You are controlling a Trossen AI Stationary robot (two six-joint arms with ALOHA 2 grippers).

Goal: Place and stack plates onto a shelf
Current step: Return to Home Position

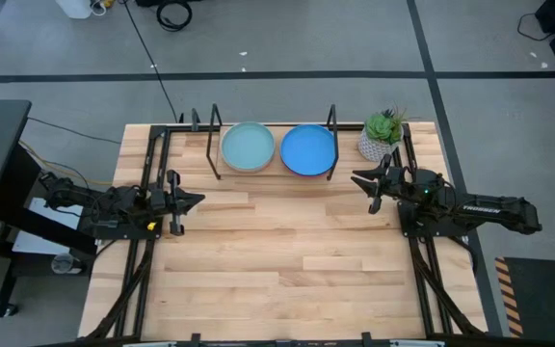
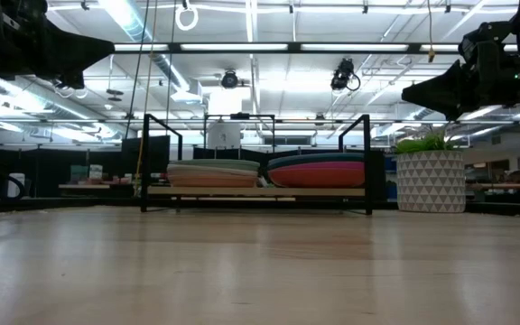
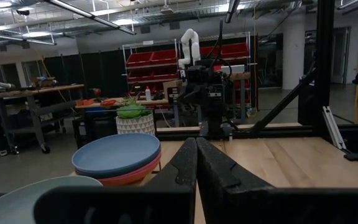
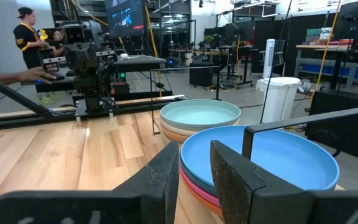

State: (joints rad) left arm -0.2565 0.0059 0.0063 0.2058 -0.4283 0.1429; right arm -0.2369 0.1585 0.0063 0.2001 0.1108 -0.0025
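Observation:
On the black wire shelf (image 1: 215, 154) (image 2: 368, 162) at the table's far edge, two stacks of plates rest side by side. The left stack (image 1: 248, 146) (image 2: 213, 171) (image 4: 201, 115) has a light blue plate on top. The right stack (image 1: 307, 149) (image 2: 319, 170) (image 3: 117, 152) is topped by bright blue, with magenta and orange rims showing under it. My left gripper (image 1: 200, 200) (image 3: 196, 144) hovers shut over the table's left side, short of the shelf. My right gripper (image 1: 355, 178) (image 4: 194, 152) hovers beside the right stack, its fingers a narrow gap apart and holding nothing.
A small potted green plant (image 1: 382, 135) (image 2: 430, 176) stands at the shelf's right end, close behind my right gripper. Bare wood (image 1: 287, 260) fills the middle and near part of the table. A person (image 4: 27, 31) stands beyond the table's left side.

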